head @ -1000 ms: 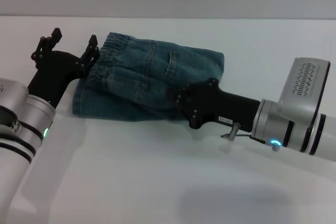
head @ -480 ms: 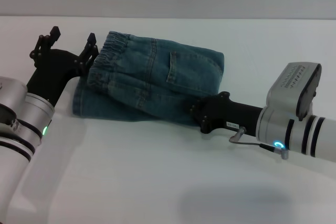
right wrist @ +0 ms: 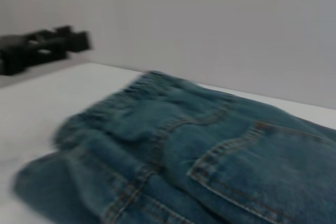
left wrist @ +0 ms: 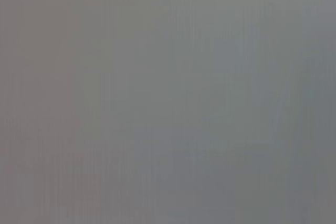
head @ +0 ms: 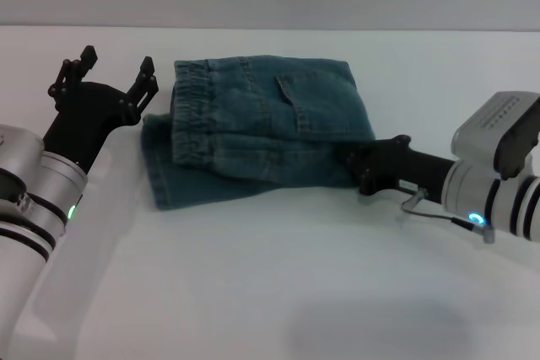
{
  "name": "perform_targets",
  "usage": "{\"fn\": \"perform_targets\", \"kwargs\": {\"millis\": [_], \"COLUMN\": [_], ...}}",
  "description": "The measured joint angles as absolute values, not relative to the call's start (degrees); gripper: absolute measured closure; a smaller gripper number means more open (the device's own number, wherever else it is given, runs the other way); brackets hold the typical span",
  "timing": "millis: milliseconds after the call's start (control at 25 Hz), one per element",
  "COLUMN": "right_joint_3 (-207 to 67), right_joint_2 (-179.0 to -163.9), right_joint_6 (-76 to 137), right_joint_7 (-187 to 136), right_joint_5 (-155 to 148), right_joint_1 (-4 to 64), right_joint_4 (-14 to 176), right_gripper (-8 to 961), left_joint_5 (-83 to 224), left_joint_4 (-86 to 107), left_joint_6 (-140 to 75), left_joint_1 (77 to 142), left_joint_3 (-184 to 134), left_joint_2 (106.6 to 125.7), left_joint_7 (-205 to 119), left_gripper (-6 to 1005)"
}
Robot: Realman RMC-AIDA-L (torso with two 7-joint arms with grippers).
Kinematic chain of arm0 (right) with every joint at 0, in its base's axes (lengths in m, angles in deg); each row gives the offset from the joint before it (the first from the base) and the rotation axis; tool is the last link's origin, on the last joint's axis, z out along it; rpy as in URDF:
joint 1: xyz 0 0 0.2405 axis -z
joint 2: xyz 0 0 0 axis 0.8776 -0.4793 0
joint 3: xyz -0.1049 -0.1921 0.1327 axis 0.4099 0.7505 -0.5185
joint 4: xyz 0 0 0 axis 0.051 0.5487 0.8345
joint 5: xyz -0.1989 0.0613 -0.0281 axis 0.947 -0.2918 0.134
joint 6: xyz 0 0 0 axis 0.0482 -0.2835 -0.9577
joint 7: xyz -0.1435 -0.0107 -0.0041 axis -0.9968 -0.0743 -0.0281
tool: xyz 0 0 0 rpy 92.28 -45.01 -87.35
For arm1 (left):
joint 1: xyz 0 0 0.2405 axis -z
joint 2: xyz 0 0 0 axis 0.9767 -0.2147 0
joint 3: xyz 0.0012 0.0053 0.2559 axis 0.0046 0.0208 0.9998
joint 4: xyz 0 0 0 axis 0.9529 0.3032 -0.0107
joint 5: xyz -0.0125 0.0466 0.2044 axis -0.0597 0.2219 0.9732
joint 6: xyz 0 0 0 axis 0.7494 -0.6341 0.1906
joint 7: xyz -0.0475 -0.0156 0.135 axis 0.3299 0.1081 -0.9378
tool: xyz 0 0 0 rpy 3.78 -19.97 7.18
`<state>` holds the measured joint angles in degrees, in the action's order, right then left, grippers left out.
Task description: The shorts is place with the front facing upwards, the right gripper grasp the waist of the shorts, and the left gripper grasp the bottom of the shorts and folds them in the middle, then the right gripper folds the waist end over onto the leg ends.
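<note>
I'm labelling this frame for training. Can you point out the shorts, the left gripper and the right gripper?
the shorts (head: 253, 124): head view, on the folded denim's top layer.
the left gripper (head: 118, 69): head view, midway between its spread fingertips.
the right gripper (head: 359, 166): head view, at its black tip by the denim's edge.

Garments: one, the shorts (head: 257, 128), a single folded bundle of blue-green denim on the table (head: 270, 292).
Elastic waistbands showing: one (head: 187, 94), gathered, at the bundle's left end.
Stitched pockets showing: one (head: 305, 103), on the top layer.
Fabric layers visible: two, the upper fold lying over a lower one that sticks out at the left and front.
Robot arms: two.
Grippers: two, the left gripper (head: 114, 69) and the right gripper (head: 359, 170).
Glowing rings: two, one green (head: 72, 209), one blue (head: 477, 218).
Tables: one, white.
</note>
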<state>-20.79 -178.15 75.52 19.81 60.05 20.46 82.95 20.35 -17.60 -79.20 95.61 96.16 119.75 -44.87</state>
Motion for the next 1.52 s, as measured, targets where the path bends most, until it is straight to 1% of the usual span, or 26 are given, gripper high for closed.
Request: {"fn": "perform_targets", "kwargs": {"millis": [120,320,600,800,1120,1280,1520], "right_joint_3": [-20.80,-20.79,-20.78,-20.80,-20.68,-20.29,-20.41], "right_joint_2": [-178.13,-178.39,-178.55,-178.47,-178.59,-178.59,-178.56], "right_joint_6": [75.43,85.69,94.75,90.02,75.81,74.21,73.85], "right_joint_7": [20.10,20.51,17.95,13.05,10.73,13.48,14.61], "right_joint_5": [59.96,59.17,52.38,48.27,47.83,48.26,48.45], "right_joint_1": [21.69,24.38,25.05,23.00,15.08,14.60,16.18], "right_joint_4": [80.65,77.94,78.16,77.34,83.28,85.19,85.68], "right_gripper": [954,954,953,953,954,954,953], "left_joint_5": [20.36,20.37,20.35,20.36,20.36,20.35,20.36], "left_joint_4": [-17.48,-16.82,-16.78,-16.06,-16.05,-16.05,-16.02], "left_joint_6": [-79.20,-79.48,-79.37,-79.32,-79.31,-79.30,-78.88], "left_joint_1": [95.70,95.80,95.88,97.19,97.85,98.03,98.35], "left_joint_3": [96.28,96.34,96.23,96.26,96.20,96.18,96.08], "left_joint_2": [119.70,119.69,119.76,119.87,119.97,119.96,119.96], "left_joint_7": [-44.58,-44.55,-44.55,-44.55,-44.12,-43.93,-43.93], "left_gripper": [170,170,170,169,169,169,169]}}
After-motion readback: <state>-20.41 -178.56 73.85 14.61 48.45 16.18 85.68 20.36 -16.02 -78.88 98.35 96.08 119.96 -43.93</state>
